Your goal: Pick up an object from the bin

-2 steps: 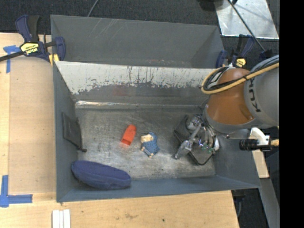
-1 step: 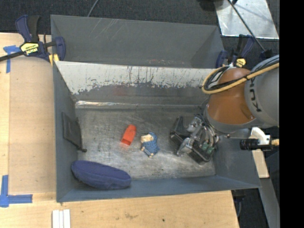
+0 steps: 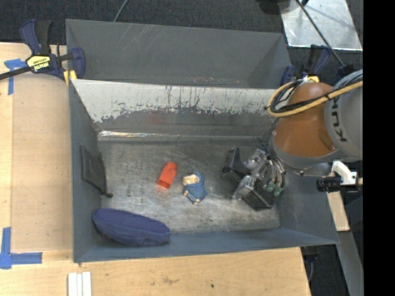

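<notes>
Four loose things lie in the grey metal bin [image 3: 185, 113], all on the left and middle of its floor. A small orange block [image 3: 166, 176] sits near the middle. Just to its right, close but apart from it, lies a little toy figure [image 3: 194, 188] in blue with a yellowish head. A dark blue pouch [image 3: 131, 227], soft and rounded, fills the near left corner against the front wall. A flat black piece [image 3: 93, 168] lies at the foot of the left wall, well apart from the rest.

The arm [image 3: 347, 122] comes in from the right, with a rounded orange cover [image 3: 305, 126] on its wrist and yellow and black cables [image 3: 289, 95] looping over it. The gripper [image 3: 248, 180] is low over the right part of the floor, near the right wall, a cluster of black and silver parts. Whether it is apart or together I cannot tell from this angle.

The toy figure is the thing nearest the gripper, lying to its left with bare floor between them. The orange block is next beyond it.
</notes>
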You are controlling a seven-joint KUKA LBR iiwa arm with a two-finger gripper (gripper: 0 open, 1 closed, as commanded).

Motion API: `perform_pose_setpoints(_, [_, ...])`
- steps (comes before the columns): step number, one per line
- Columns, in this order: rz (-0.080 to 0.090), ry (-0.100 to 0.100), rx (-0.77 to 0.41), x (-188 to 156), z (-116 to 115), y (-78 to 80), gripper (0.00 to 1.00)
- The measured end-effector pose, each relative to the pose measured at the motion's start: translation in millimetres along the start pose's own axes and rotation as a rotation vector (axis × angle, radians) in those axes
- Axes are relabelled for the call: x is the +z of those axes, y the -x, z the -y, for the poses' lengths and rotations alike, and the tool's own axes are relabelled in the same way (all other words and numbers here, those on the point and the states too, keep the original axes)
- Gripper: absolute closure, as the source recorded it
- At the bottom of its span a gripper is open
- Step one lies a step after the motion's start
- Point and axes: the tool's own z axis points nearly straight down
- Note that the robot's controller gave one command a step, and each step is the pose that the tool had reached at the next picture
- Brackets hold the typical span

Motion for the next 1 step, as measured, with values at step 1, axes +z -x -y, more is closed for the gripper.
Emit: perform_pose_setpoints(1, [0.001, 0.001, -0.003, -43.2, 0.9, -0.4, 1.00])
